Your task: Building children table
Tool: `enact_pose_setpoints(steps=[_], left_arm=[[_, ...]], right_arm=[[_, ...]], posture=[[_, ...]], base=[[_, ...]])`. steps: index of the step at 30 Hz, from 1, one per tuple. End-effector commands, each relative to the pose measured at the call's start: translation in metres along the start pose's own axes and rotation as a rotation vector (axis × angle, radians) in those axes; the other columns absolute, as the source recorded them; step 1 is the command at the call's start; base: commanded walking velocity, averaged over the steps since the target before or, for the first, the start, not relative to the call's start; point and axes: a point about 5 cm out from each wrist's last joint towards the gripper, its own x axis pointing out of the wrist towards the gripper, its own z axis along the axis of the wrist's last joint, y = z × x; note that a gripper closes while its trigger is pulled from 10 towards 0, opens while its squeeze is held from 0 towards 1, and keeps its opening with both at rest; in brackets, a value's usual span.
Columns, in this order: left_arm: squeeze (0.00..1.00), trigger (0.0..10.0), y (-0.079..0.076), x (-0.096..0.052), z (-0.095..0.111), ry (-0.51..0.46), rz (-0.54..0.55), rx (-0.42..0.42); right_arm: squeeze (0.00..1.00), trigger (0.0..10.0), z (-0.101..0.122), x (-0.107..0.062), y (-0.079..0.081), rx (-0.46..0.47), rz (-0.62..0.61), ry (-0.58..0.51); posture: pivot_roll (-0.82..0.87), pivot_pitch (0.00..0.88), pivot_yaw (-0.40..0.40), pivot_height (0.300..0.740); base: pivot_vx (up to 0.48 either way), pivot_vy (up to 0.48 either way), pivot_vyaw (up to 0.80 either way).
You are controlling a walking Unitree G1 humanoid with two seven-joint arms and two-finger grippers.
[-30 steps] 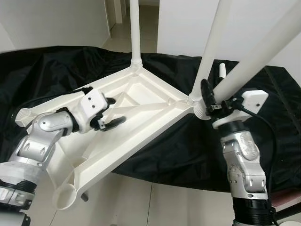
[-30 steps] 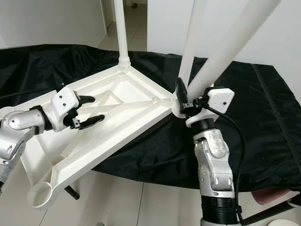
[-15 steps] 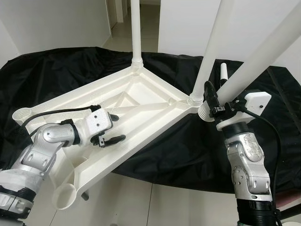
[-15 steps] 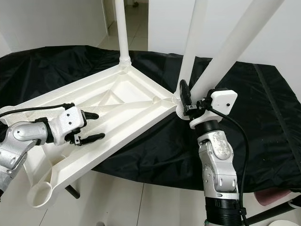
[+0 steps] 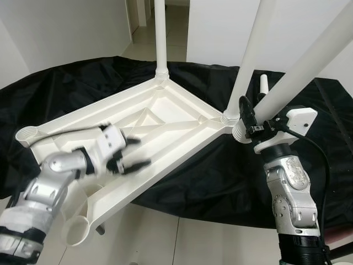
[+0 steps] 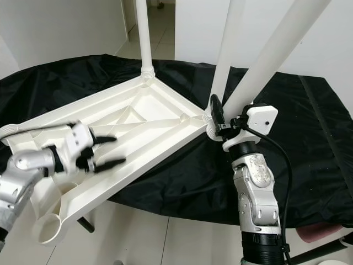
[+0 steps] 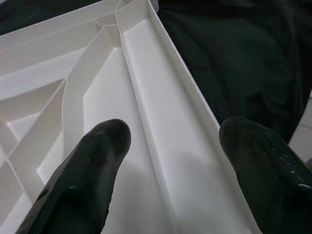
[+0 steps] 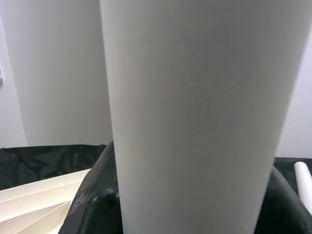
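We seem to be in a plain room of a home. Pale glossy floor tiles (image 5: pixel 165 237) lie near us, bare white walls (image 5: pixel 66 27) rise at the far side, and a doorway (image 5: pixel 144 22) at the far left opens onto more tiled floor. A black cloth (image 5: pixel 220 176) is spread across a table as a work mat, and an upturned white plastic children's table (image 5: pixel 165 118) rests on it.

Tabletop (image 5: pixel 165 118) lies upside down on cloth (image 5: pixel 220 176), near corner overhanging floor. Two legs (image 5: pixel 160 33) stand in far and right corners. Third leg (image 5: pixel 309 61) leans right of them; spare leg (image 5: pixel 263 85) behind on cloth.
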Motion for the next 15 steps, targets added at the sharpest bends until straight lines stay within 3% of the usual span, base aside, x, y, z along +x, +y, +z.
enact_pose_setpoints(steps=[1,5,6,15], left_arm=[[0.0,10.0,-0.004,0.004,0.005,-0.03,-0.025,-0.045],[0.0,10.0,-0.008,0.017,0.013,-0.073,-0.017,-0.144],[0.0,10.0,-0.015,0.026,0.013,-0.053,-0.037,-0.209],[0.0,10.0,-0.033,0.042,-0.003,0.053,-0.035,-0.31]], right_arm=[[0.0,10.0,0.0,-0.001,0.0,-0.008,0.011,0.005],[0.0,10.0,0.001,0.0,-0.001,-0.012,0.008,0.002],[0.0,10.0,0.001,0.001,-0.001,-0.015,0.006,0.0],[0.0,10.0,0.003,0.0,-0.003,-0.022,-0.011,-0.005]], posture=[[-0.02,0.011,0.0,0.74],[-0.02,0.011,0.0,0.74],[-0.02,0.012,0.002,0.74],[-0.03,0.022,0.007,0.74]], base=[[0.0,0.0,0.0],[0.0,0.0,0.0],[0.0,0.0,0.0],[0.0,0.0,0.0]])
